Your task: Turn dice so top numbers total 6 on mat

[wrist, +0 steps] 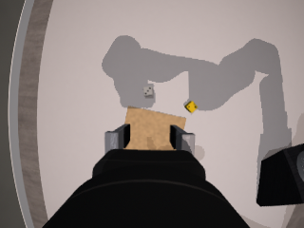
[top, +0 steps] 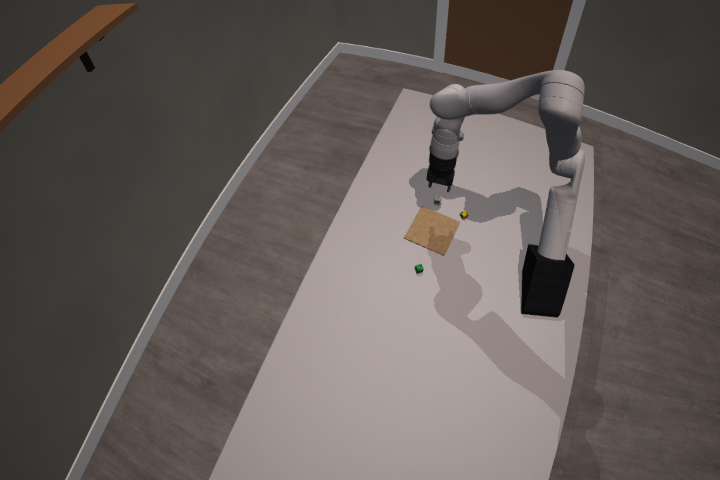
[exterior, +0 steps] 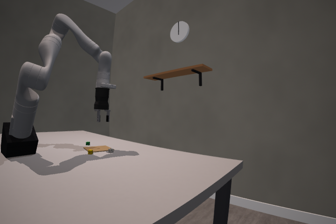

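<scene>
My gripper (top: pixel 439 187) (exterior: pixel 102 121) (wrist: pixel 149 133) is open and empty, high above the table. The tan mat (top: pixel 423 232) (exterior: pixel 104 147) (wrist: pixel 154 124) lies flat; my gripper hides part of it in the wrist view. A white die (top: pixel 437 200) (exterior: pixel 110 150) (wrist: pixel 148 91) lies on the table just off the mat's far edge. A yellow die (top: pixel 464 214) (exterior: pixel 90 151) (wrist: pixel 191 106) lies off the mat near a corner, seemingly with one pip on top. A green die (top: pixel 419 268) (exterior: pixel 87 143) lies on the table off the mat's opposite side, outside the wrist view. The white and green top numbers are too small to read surely.
The arm's black base (top: pixel 546 283) (exterior: pixel 19 143) (wrist: pixel 280 178) stands on the table (top: pixel 372 350) (exterior: pixel 147 179) (wrist: pixel 71 71), to the right of the dice in the top view. The arm's shadow falls across the mat and around the white and yellow dice.
</scene>
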You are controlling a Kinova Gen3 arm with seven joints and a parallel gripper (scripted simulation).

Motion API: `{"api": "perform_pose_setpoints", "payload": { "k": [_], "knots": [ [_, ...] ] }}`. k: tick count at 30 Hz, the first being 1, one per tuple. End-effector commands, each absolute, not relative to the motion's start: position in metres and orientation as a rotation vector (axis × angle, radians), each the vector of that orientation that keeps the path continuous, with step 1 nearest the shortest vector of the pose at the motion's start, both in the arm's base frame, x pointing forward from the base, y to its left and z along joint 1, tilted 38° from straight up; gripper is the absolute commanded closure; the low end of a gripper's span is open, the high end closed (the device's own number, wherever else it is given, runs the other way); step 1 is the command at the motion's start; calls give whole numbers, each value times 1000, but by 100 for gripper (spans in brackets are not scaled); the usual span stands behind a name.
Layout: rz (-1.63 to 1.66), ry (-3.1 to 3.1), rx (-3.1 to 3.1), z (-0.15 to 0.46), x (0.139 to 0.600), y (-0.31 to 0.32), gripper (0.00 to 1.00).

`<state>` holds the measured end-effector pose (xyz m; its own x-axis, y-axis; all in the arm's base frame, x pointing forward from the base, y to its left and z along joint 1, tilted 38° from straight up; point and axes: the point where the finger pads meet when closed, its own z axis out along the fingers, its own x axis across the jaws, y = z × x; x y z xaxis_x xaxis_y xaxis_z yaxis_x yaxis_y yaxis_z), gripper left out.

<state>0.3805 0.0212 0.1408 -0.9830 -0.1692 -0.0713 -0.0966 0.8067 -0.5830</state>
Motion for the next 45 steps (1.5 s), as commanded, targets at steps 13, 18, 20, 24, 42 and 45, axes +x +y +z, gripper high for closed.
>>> {"api": "perform_pose_setpoints", "payload": {
  "k": [13, 18, 20, 24, 42, 45],
  "knots": [
    [-937, 2852, -165, 148, 388, 6, 0],
    [-937, 2852, -165, 148, 388, 6, 0],
    [-943, 2847, -154, 150, 390, 1, 0],
    [-948, 2843, -144, 151, 392, -2, 0],
    [-963, 2829, -112, 156, 396, -13, 0],
    [-963, 2829, -112, 156, 396, -13, 0]
  ]
}}
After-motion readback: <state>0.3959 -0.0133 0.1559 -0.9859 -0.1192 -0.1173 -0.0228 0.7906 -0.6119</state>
